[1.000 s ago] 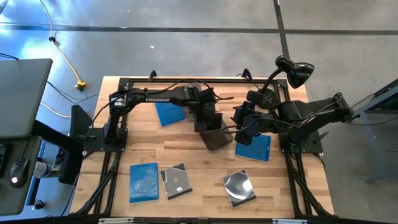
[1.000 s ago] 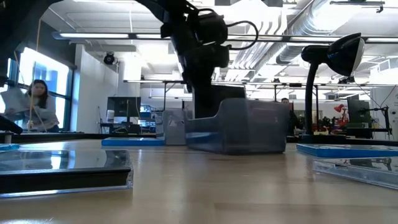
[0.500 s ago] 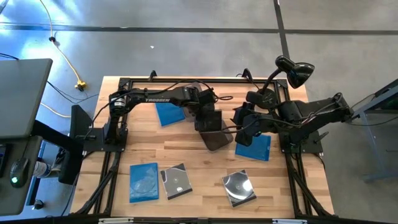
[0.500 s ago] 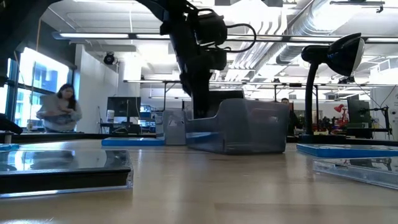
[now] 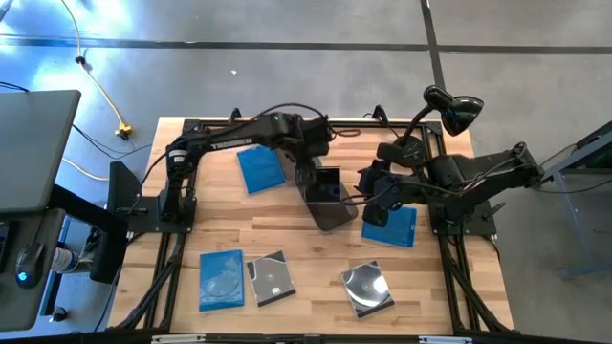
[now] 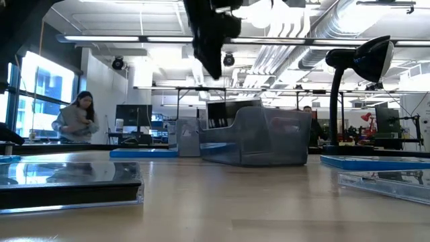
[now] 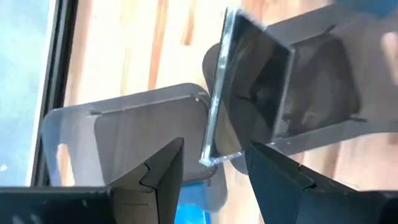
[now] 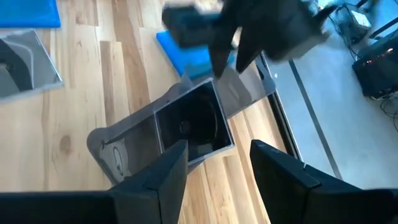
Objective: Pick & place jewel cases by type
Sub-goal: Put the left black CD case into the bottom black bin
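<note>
From my remote station I see the left claw hanging above the smoky-grey translucent plastic tub at the middle of the wooden counter. Its fingers are spread with nothing between them, and in the low view it sits clear above the tub's rim. A dark, thin square jewel case stands on edge inside that tub, leaning against one wall. The left wrist view shows its thin clear edge just beyond my fingertips. A 2nd tub of the same smoky-grey plastic lies beside the 1st. The right claw waits next to the tub on the right side, also spread and empty. It hovers over the far edge of a translucent blue jewel case that lies flat on the counter. Another blue jewel case lies flat to the left of the tub, under the left arm. Along the front of the counter lie 3 more cases, well apart from the tub. They are a blue one, a dark one with a grey face just beside it, and a clear one showing a silver disc farther right. A black desk lamp stands at the far right corner. In the low view a person stands in the room behind the counter.
</note>
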Controlling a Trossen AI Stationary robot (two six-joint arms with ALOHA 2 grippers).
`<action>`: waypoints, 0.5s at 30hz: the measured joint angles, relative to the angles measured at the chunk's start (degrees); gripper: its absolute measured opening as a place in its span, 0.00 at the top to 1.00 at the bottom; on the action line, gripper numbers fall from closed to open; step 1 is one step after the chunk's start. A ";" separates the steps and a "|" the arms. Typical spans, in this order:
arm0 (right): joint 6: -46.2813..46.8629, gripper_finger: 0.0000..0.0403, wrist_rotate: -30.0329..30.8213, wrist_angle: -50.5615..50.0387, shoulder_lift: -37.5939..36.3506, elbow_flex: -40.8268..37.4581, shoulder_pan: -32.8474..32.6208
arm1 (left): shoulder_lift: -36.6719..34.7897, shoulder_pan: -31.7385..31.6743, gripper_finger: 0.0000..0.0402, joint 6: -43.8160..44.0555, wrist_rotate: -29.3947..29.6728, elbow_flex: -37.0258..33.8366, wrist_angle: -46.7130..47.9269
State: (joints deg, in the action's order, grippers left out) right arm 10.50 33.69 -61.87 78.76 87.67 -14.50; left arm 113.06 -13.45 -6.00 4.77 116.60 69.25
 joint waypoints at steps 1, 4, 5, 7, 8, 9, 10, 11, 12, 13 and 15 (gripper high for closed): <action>0.02 0.57 0.00 -0.01 0.00 -0.55 0.00 | 0.00 0.00 0.58 0.19 -0.48 1.51 1.30; 1.80 0.57 -0.11 -0.04 0.00 -3.04 0.00 | 0.00 0.00 0.58 0.29 -1.84 5.67 5.01; 2.78 0.57 -0.13 0.02 0.00 -4.04 0.00 | 0.00 -0.02 0.58 0.31 -1.98 7.04 6.83; 4.08 0.57 -0.11 0.54 0.00 -6.45 0.00 | 0.00 -0.02 0.58 0.48 -2.04 9.56 10.76; 4.81 0.57 -0.13 0.71 0.00 -7.60 0.00 | 0.00 -0.02 0.58 0.48 -2.07 10.58 12.79; 5.64 0.57 -0.15 0.86 0.00 -8.64 0.00 | 0.00 -0.02 0.58 0.51 -2.09 11.54 15.03; 6.49 0.57 -0.19 1.26 0.01 -9.83 0.00 | 0.02 -0.02 0.58 0.51 -2.09 12.40 17.47; 7.38 0.57 -0.16 1.68 0.00 -10.92 0.00 | 0.02 -0.02 0.58 0.62 -2.09 13.06 19.59; 8.08 0.57 -0.16 1.91 0.00 -11.88 0.00 | 0.00 -0.02 0.58 1.04 -2.09 13.47 21.11; 8.72 0.57 -0.15 2.38 0.00 -12.80 0.00 | -0.08 -0.02 0.58 1.68 -2.09 13.55 21.12; 9.10 0.57 -0.16 4.00 0.01 -14.38 0.00 | -0.90 -0.03 0.58 2.76 -2.98 12.80 20.53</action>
State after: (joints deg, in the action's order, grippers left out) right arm 19.61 33.53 -57.87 78.77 73.29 -14.50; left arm 112.15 -13.48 -3.24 1.79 129.39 89.79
